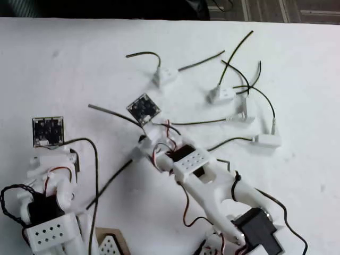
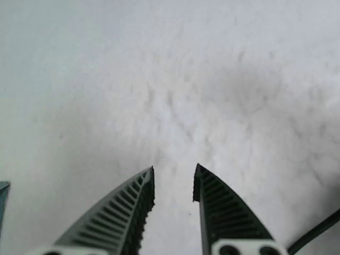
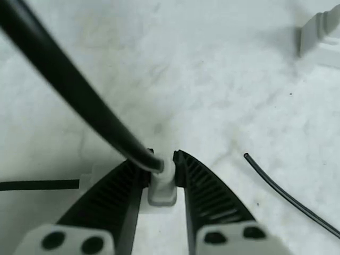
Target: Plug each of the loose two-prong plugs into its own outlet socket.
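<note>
We see the right gripper (image 3: 162, 157) clamped around a small white plug (image 3: 161, 187), its two ribbed fingers (image 3: 119, 199) pressed against the plug's sides. A thick black cable (image 3: 69, 85) comes out of the plug's top and slants away. In the high view this plug (image 1: 140, 151) sits near the middle of the white table (image 1: 64, 69), just beside the right arm's square marker card (image 1: 143, 108), and a dark cable trails from it toward the left arm.

The left gripper (image 2: 174, 171) hangs over a bare stretch of table, its fingers (image 2: 130, 207) a little apart at the tips with nothing between them.

Four other white connector pieces with dark leads lie well apart from the held plug. The first piece (image 1: 164, 76) is toward the far edge, the second piece (image 1: 220, 94) and third piece (image 1: 244, 112) are near each other, and the fourth piece (image 1: 265, 140) is nearest the right arm. We cannot tell which of them are plugs and which are sockets.

In the right wrist view a thin wire (image 3: 281, 192) ends on the table near one finger
</note>
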{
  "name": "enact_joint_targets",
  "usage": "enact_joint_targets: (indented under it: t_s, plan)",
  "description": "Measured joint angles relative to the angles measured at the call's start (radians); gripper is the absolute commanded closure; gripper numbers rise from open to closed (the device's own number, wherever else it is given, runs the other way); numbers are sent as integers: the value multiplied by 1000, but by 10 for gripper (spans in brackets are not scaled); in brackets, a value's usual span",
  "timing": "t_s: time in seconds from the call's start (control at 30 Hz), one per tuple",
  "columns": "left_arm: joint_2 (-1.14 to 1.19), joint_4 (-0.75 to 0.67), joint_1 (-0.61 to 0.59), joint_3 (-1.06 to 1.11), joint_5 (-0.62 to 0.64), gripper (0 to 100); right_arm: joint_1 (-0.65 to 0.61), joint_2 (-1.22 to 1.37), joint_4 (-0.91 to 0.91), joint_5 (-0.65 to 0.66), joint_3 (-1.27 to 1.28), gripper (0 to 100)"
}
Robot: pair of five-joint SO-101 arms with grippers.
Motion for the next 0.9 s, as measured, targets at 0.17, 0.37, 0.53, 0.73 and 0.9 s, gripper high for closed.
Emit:
enact_joint_targets:
  t_s: [0.17,0.37,0.53,0.73,0.9]
  plan:
    - [0,0,0,0,0,858,0,0,-5,-23,0,981]
    - [0,0,0,0,0,858,0,0,77,-21,-2,981]
    - [0,0,0,0,0,858,0,-2,118,-17,-2,981]
    - [0,0,0,0,0,858,2,-3,227,-51,-28,981]
    - [0,0,0,0,0,858,3,-3,259,-255,-31,981]
